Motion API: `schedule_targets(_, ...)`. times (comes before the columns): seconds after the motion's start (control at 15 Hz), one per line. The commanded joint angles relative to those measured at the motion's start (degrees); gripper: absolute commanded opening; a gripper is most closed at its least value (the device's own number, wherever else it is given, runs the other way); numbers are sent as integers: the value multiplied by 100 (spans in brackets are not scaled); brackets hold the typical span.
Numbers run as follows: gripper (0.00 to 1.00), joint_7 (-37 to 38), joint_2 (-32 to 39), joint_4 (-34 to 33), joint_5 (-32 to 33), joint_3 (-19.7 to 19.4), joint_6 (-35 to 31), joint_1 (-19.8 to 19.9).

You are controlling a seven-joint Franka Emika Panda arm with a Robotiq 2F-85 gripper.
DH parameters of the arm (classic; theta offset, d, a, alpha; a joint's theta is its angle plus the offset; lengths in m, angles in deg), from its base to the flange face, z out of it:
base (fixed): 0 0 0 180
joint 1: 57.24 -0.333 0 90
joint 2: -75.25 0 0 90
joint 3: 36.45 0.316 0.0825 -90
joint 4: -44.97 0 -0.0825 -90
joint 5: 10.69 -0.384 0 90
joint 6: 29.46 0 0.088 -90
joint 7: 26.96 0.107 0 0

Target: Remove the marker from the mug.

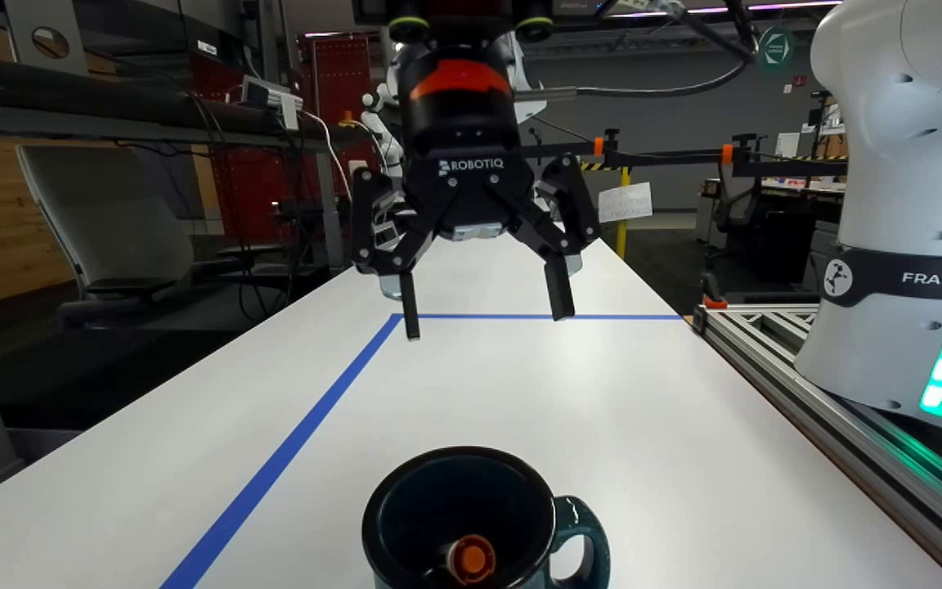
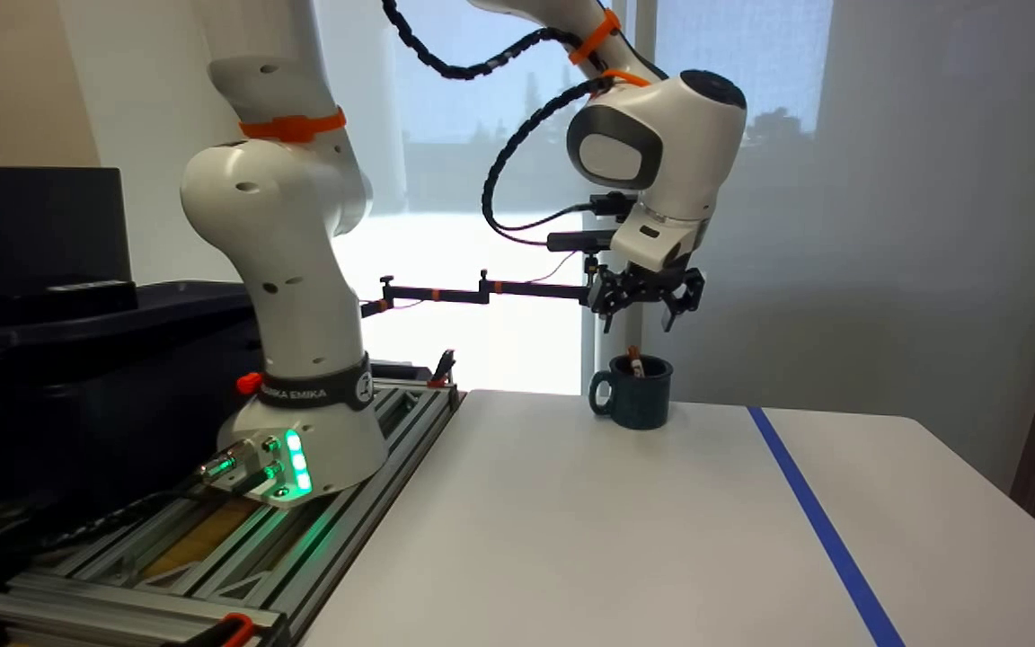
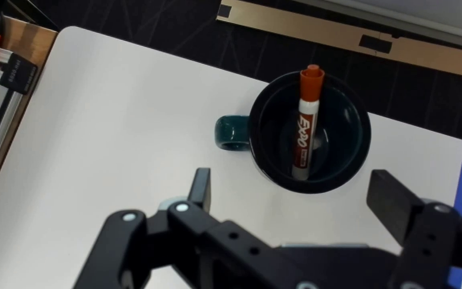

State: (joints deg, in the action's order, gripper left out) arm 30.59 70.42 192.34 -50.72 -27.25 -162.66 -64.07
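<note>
The mug is glossy dark green to black, with a side handle. It stands upright on the white table in both exterior views [image 1: 455, 487] [image 2: 641, 404] and shows from above in the wrist view [image 3: 341, 140]. The marker [image 3: 306, 132], white with an orange cap and a brown-red label, leans inside it, cap up. The cap rests at the rim farthest from the gripper in the wrist view. The marker also shows in both exterior views [image 1: 472, 559] [image 2: 636, 363]. My gripper [image 3: 291, 170] is open and empty. It hangs above the mug in both exterior views [image 1: 487, 327] [image 2: 637, 329], touching nothing.
The mug stands near an edge of the white table [image 2: 589, 521]. Blue tape [image 2: 818, 512] runs along the table on the side away from the handle. The robot base [image 2: 311, 440] and its metal frame [image 2: 392, 485] stand along the other side.
</note>
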Motion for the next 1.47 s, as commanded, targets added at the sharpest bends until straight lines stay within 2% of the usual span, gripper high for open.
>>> schedule_targets(0.0, 100, 111, -58, 137, -77, 37, -110, -84)
schedule_targets(0.2, 100, 103, -1, 128, -136, 85, -142, -141)
schedule_targets(0.27, 93, 83, 13, 119, -163, 96, -130, -163)
schedule_targets(0.4, 66, 96, 22, 119, -169, 137, -139, -223)
schedule_targets(0.47, 66, 104, 38, 124, -157, 161, -159, -252)
schedule_targets(0.6, 54, 87, 82, 111, -180, 199, -214, -294)
schedule_targets(0.73, 51, 34, 166, 101, -236, 232, -408, -337)
schedule_targets(0.8, 52, 12, 224, 80, -285, 237, -474, -356)
schedule_targets(0.87, 57, -35, 296, 69, -371, 248, -605, -378)
schedule_targets(0.93, 52, -47, 345, 60, -434, 261, -715, -398)
schedule_targets(1.0, 55, -81, 414, 37, -516, 274, -827, -411)
schedule_targets(1.4, 50, -424, 755, -90, -1086, 348, -1302, -521)
